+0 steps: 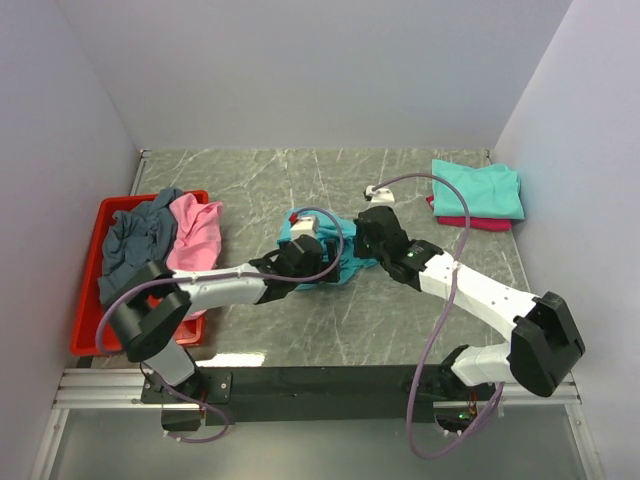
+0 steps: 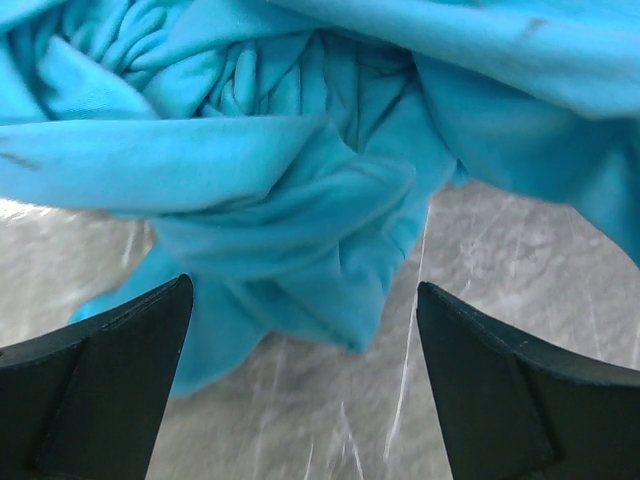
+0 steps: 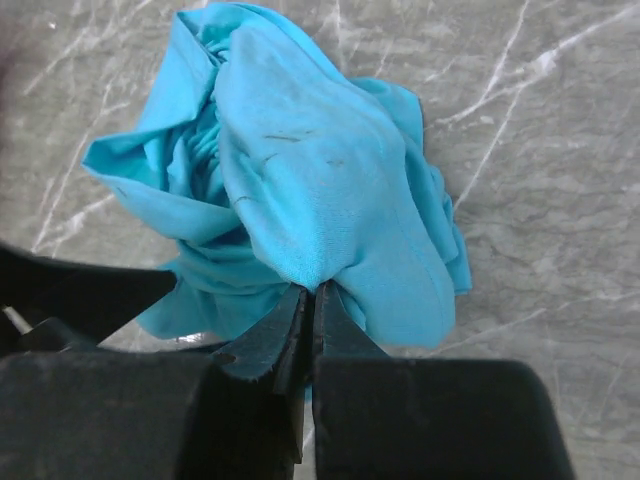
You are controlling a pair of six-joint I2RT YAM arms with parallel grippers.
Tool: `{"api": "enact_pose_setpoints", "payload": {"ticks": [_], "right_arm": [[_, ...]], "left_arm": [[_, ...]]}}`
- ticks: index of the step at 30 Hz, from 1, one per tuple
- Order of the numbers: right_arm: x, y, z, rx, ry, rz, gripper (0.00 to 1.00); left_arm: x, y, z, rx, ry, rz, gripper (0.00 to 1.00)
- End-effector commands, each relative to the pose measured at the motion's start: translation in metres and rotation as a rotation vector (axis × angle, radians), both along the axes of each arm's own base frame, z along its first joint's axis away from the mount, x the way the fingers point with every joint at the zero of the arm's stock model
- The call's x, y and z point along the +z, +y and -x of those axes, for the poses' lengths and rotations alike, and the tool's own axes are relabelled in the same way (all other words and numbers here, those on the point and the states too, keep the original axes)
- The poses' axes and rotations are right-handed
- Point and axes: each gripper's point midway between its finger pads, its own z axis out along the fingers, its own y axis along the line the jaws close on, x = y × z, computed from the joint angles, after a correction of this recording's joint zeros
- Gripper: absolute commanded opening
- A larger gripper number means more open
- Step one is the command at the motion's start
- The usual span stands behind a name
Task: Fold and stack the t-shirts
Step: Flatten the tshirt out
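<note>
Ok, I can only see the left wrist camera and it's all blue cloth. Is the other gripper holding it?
Observer: Yes, the right gripper is shut on a fold of the turquoise shirt.
Operator: Are any shirts folded?
Observer: A mint-green shirt lies folded on a crimson one at the far right of the table.
Operator: Where are the others?
Observer: A pink shirt and a slate-grey shirt sit crumpled in the red tray.
</note>
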Motion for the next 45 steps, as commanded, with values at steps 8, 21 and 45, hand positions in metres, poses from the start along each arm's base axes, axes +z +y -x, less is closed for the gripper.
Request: {"api": "enact_pose_setpoints", "payload": {"ticks": [8,21,45], "right_arm": [[0.008,-0.028,0.009,-0.079,-0.012,0.055,0.0],[0.109,-0.101,0.041,-0.232,-0.196,0.077,0.0],[-0.028,-0.099,0.0,-0.284,0.083,0.191,0.0]], "left_arm": [[-0.03,-0.027,-0.019,-0.032,0.02,-0.085,0.57],[0.173,0.06,-0.033,0.128,-0.272,-0.055,0.01],[0.112,0.1,-0.099,0.316,-0.223,-0.144,0.97]]}}
